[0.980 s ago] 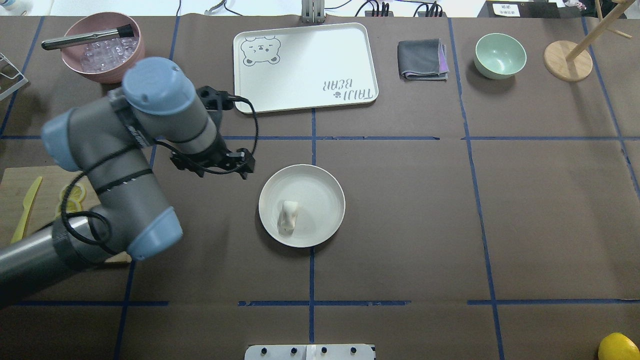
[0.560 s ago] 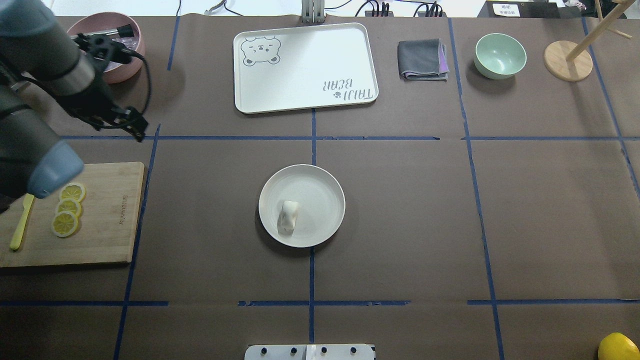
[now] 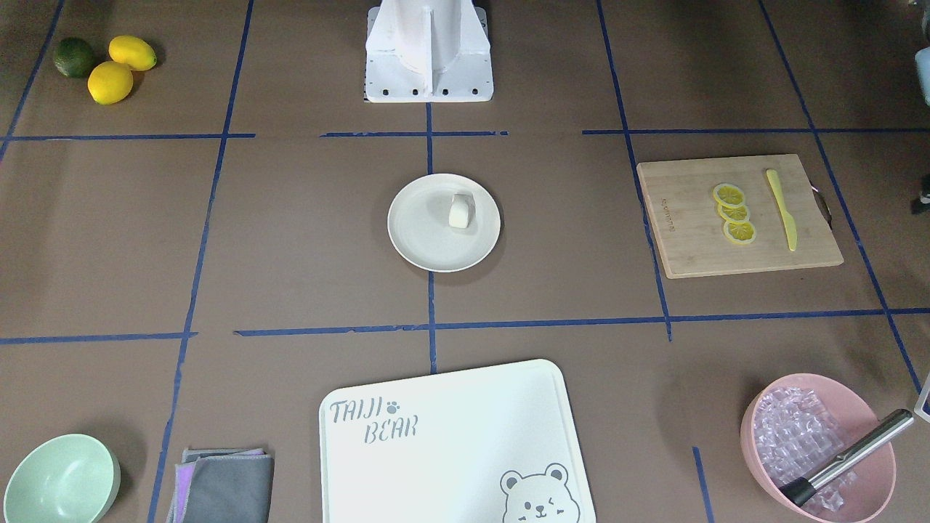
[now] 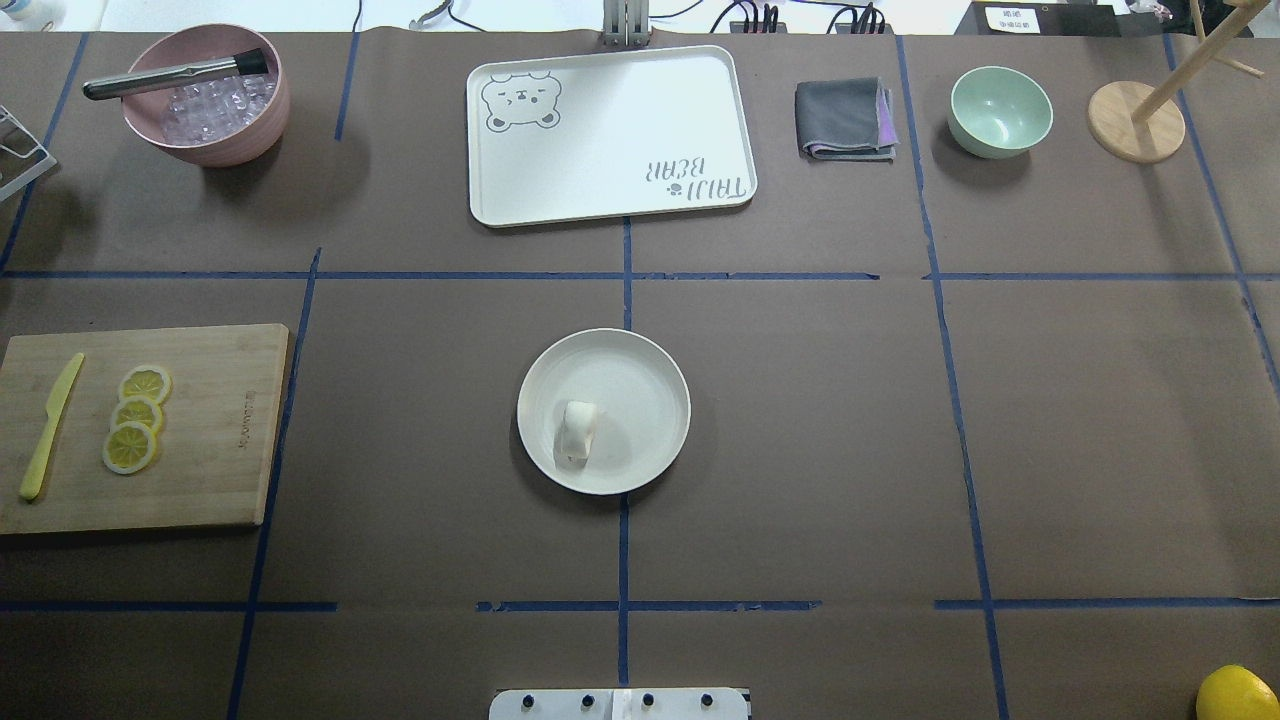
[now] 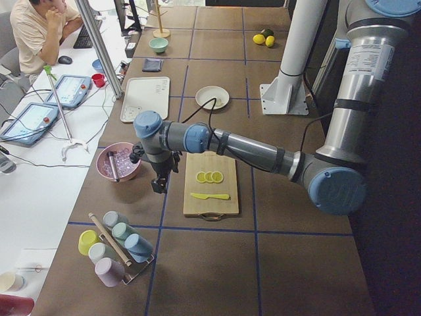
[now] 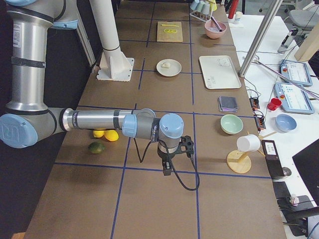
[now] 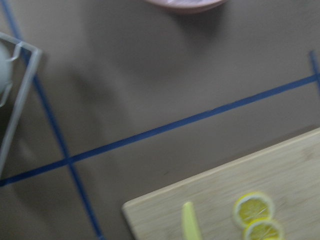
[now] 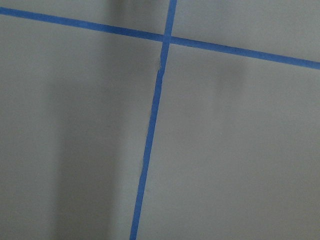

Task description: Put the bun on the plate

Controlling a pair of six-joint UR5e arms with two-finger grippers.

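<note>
The small white bun point(image 4: 578, 432) lies on the round cream plate point(image 4: 650, 380) in the middle of the table, in the plate's half nearer the robot; the front-facing view also shows the bun point(image 3: 461, 211) on the plate point(image 3: 421, 236). No gripper is near it. My left gripper point(image 5: 158, 185) shows only in the exterior left view, hanging between the pink bowl and the cutting board; I cannot tell whether it is open or shut. My right gripper point(image 6: 167, 171) shows only in the exterior right view, low over bare table far from the plate; its state is unclear too.
A wooden cutting board point(image 4: 220, 430) with lemon slices point(image 4: 137, 415) and a yellow knife lies on the robot's left. At the far side stand a pink bowl of ice point(image 4: 205, 95), a bear-printed tray point(image 4: 610, 135), a folded cloth point(image 4: 845, 118), a mint-green bowl point(image 4: 1000, 110) and a wooden stand point(image 4: 1135, 120).
My left arm has swung away from beside the plate toward the left and left the overhead view. The bun stays on the plate, unmoved.
</note>
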